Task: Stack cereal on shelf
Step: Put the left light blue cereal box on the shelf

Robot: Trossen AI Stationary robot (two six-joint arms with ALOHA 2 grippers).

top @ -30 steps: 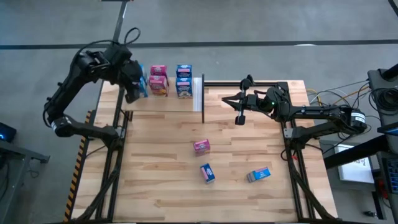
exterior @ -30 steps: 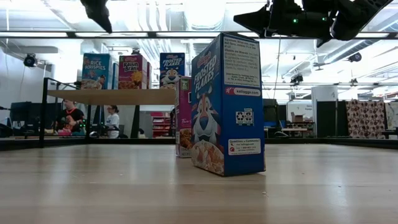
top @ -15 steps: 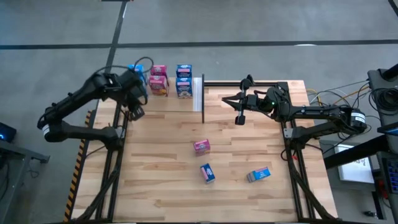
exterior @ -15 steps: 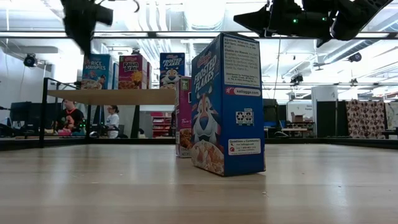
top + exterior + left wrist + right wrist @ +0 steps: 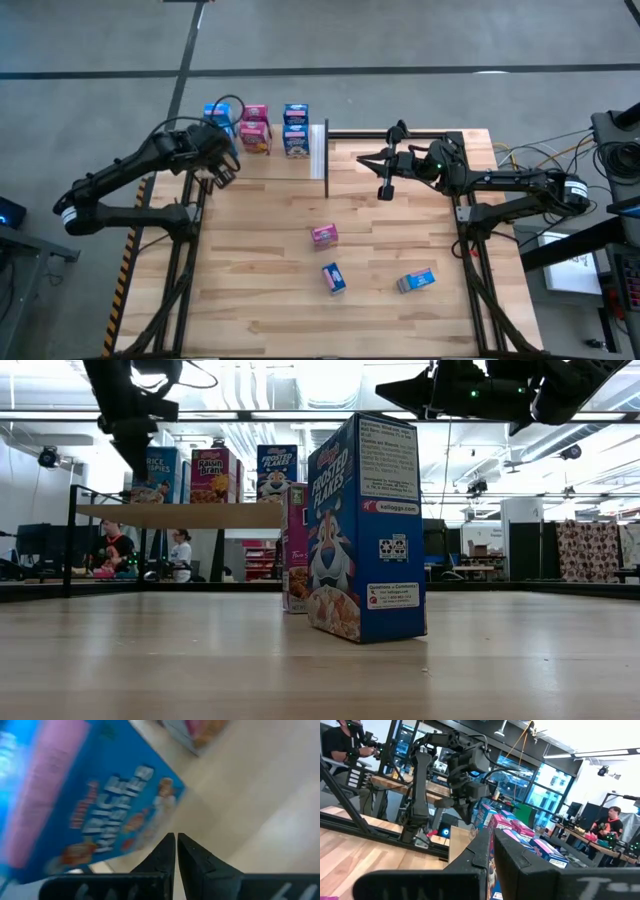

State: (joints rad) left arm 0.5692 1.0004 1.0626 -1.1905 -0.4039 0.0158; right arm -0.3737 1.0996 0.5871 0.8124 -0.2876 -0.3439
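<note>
Left gripper (image 5: pixel 222 176) is pinched fully together, nothing between its fingers (image 5: pixel 170 851), holding no box. It sits at the near-left corner of the shelf (image 5: pixel 262 165), just in front of the blue Rice Krispies box (image 5: pixel 218 113), not touching it. In the left wrist view that box fills the upper left of the frame, close ahead of the fingertips.

Right gripper (image 5: pixel 385 190) is also closed and empty, parked above the table (image 5: pixel 420 220) just right of the shelf's white edge strip (image 5: pixel 318 150).

On the shelf: the blue Rice Krispies box with another blue box behind it at the left end, a pink Raisin Bran pair (image 5: pixel 255 128) in the middle, a blue Frosted Flakes pair (image 5: pixel 295 130) at the right, next to the strip. All upright in the low view.

On the table, well apart from the shelf: a pink box (image 5: pixel 323 235), a blue box (image 5: pixel 333 277) just in front of it, and another blue box (image 5: pixel 416 281) off to the right, lying flat.

Two people (image 5: pixel 145 550) are visible in the room behind the shelf.
</note>
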